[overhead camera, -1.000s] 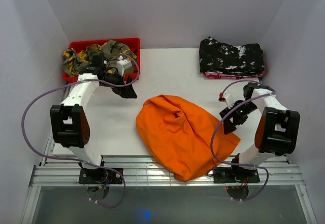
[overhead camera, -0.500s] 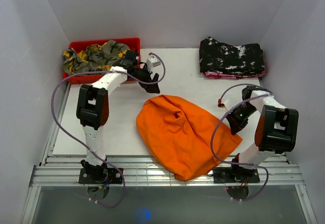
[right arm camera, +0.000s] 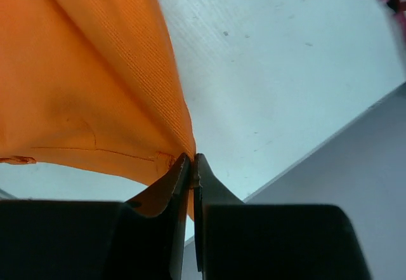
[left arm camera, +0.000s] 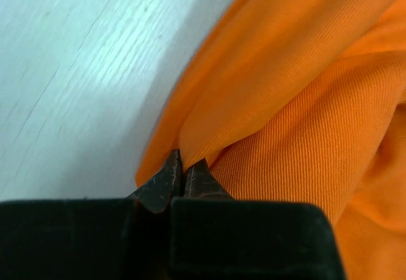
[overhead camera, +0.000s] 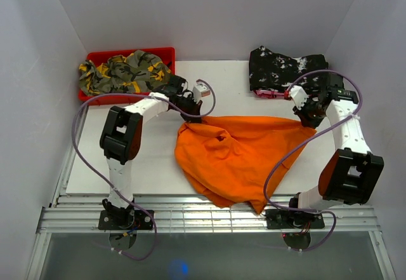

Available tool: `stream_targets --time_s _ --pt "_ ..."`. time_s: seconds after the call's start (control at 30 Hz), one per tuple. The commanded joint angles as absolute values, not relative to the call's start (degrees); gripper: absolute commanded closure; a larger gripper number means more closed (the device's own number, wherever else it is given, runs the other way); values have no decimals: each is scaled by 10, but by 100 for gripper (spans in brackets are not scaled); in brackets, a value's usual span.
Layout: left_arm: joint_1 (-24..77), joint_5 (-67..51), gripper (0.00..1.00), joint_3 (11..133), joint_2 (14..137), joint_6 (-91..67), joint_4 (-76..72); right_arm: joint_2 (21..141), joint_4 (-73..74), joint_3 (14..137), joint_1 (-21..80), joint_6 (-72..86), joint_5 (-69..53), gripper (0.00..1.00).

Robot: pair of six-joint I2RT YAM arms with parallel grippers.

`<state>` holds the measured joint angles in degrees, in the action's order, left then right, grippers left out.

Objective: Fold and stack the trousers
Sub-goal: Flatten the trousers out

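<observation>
Seen from above, orange trousers (overhead camera: 235, 159) are lying on a white table (overhead camera: 146, 159), spreading across its middle and right and reaching the near edge. Their far edge is stretching in a nearly straight line between two robot arms. The left gripper (overhead camera: 192, 117) is pinching the far left corner of the cloth, and the right gripper (overhead camera: 306, 120) is pinching the far right corner. From that line the fabric is sagging toward the near edge in loose folds, narrowing to a point near the right arm's base.

In the left wrist view, the dark fingertips (left arm camera: 166, 180) are pressing together on a fold of orange cloth, with bare table showing to the left. In the right wrist view, the fingertips (right arm camera: 174, 177) are nipping a seamed corner of the trousers, with table showing beyond.

At the far left corner, a red bin (overhead camera: 101, 56) is holding a crumpled camouflage garment (overhead camera: 124, 70). At the far right, a black speckled garment (overhead camera: 285, 70) is lying folded on something pink (overhead camera: 266, 93).
</observation>
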<state>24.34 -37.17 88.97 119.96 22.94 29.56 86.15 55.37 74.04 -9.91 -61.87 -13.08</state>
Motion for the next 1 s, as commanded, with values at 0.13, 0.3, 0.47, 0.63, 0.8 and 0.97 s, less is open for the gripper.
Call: stream_targets --time_s 0.13,0.3,0.47,0.63,0.8,0.97 --pt "133 -241 100 770 887 165 226 770 419 733 -161 -700 -93 92" --pt "133 -274 100 723 657 228 288 705 445 729 -161 -712 -225 92" --pt "146 -343 100 742 595 277 402 688 469 722 -134 -708 -258 92" --pt "287 -309 100 760 695 261 425 707 458 705 -152 -737 -196 92" --pt "396 -252 61 799 817 230 409 729 450 713 -218 -814 -180 92" --pt "322 -257 26 755 802 179 344 771 449 764 -305 -847 -194 92"
